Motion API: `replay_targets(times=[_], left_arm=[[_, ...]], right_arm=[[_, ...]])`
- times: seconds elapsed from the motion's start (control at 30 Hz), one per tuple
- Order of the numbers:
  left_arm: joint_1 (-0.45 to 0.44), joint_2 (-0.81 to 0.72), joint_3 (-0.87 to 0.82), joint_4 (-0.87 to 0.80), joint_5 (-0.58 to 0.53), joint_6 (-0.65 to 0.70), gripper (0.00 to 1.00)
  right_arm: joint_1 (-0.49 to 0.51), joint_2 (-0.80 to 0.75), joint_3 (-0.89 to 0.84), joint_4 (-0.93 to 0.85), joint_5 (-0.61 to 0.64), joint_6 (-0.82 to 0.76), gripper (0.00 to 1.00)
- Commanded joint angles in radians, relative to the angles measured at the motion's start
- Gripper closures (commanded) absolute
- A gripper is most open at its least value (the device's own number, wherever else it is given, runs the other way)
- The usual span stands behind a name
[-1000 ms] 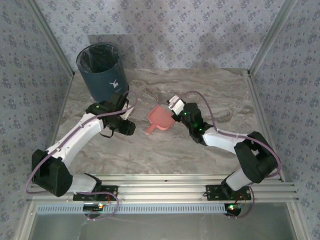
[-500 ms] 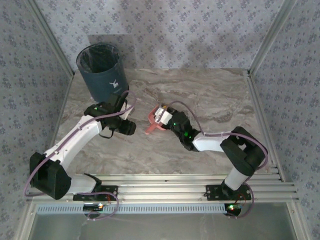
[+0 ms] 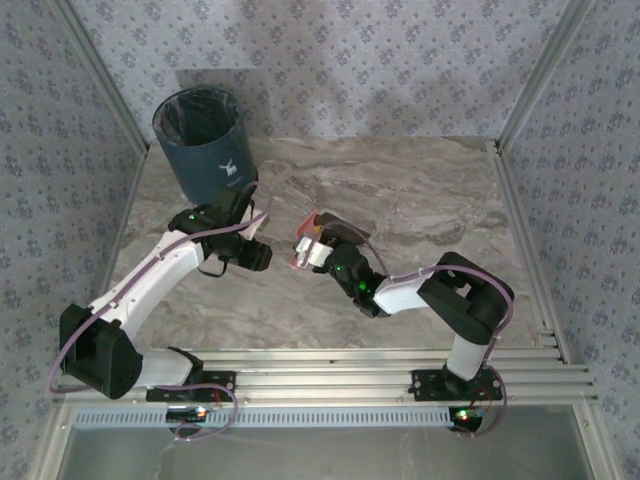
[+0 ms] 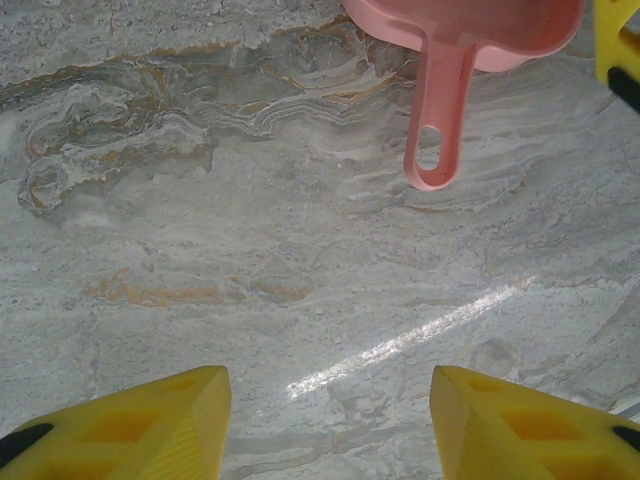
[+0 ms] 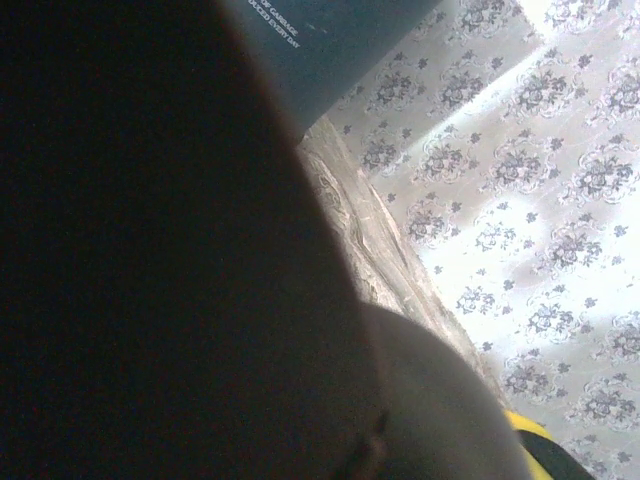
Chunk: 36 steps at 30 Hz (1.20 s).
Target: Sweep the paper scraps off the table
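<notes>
Dark brush, pinched in right fingers point(image 4: 615, 35), lately swung left across the bench point(image 3: 430, 200) toward the pink dustpan; left fingers point(image 4: 150, 420) spread, idle; letting go of it judged next.

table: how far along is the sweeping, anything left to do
Looks done: the grey-beige marble table appears swept. In hand: the right gripper is shut on the dark brush, the pink plastic dustpan lying flat mid-table; the left gripper hangs open beside it. Left: probably setting the brush down on the dustpan and letting go; the pan's contents are hidden.

Bin point(image 3: 200, 150) at back left of table point(image 3: 430, 190), dustpan point(image 4: 440, 80) in the middle
</notes>
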Motion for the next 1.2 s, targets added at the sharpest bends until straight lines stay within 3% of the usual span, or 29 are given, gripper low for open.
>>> replay_targets(times=[0.0,0.27,0.67,1.17], left_arm=[[0.008,0.011,0.001,-0.014,0.019,-0.001,0.44],[0.011,0.019,0.000,-0.017,0.023,-0.001,0.44],[0.013,0.025,-0.005,-0.016,0.028,0.000,0.44],[0.015,0.028,-0.005,-0.020,0.029,0.001,0.44]], right_arm=[[0.027,0.048,-0.028,0.031,0.022,0.020,0.78],[0.066,0.102,-0.044,0.078,0.072,0.028,0.60],[0.106,0.158,-0.060,0.128,0.137,0.058,0.52],[0.125,0.177,-0.078,0.171,0.176,0.074,0.31]])
